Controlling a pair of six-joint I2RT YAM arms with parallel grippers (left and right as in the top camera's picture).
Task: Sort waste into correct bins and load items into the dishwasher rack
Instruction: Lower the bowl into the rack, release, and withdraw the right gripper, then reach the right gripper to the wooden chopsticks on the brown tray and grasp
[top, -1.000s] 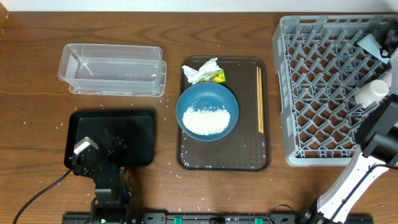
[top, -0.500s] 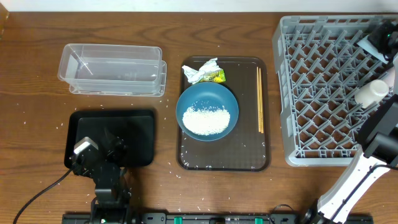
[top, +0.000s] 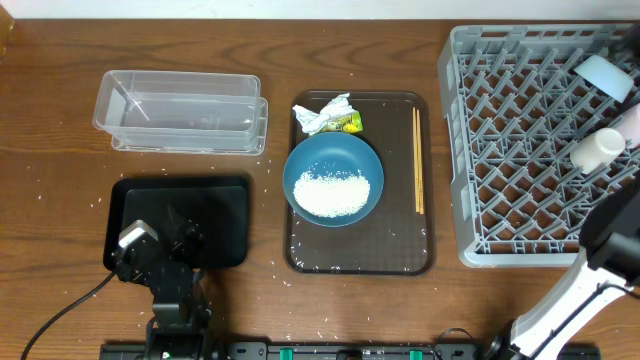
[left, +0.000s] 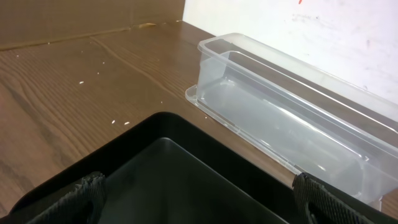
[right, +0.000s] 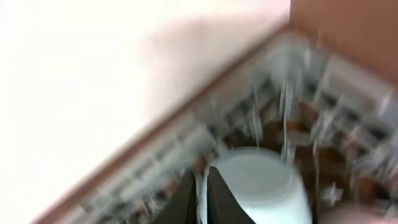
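The grey dishwasher rack (top: 520, 150) stands at the right. A small light blue bowl (top: 605, 72) lies in its far right corner, with a white cup (top: 597, 150) nearer. In the blurred right wrist view my right gripper (right: 203, 193) has its fingers shut and empty, clear of the bowl's (right: 261, 186) pale rim. My left gripper (top: 185, 235) is open and empty over the black tray (top: 225, 200), also seen in the left wrist view (left: 199, 193). The dark blue bowl (top: 333, 150) holds rice (top: 330, 192). The wrapper (top: 328, 116) and chopsticks (top: 417, 160) lie beside it. The pink cup is beside the white one.
The clear tub (top: 180, 110) stands at the back left, also in the left wrist view (left: 292, 118). The bowl, wrapper and chopsticks rest on a dark brown serving tray (top: 400, 250). Loose rice grains dot the table. The right arm (top: 610, 235) rises along the right edge.
The right gripper's dark fingers, seen over the light blue bowl before, have left the overhead view to the right. More of the bowl shows. The left arm has not moved.
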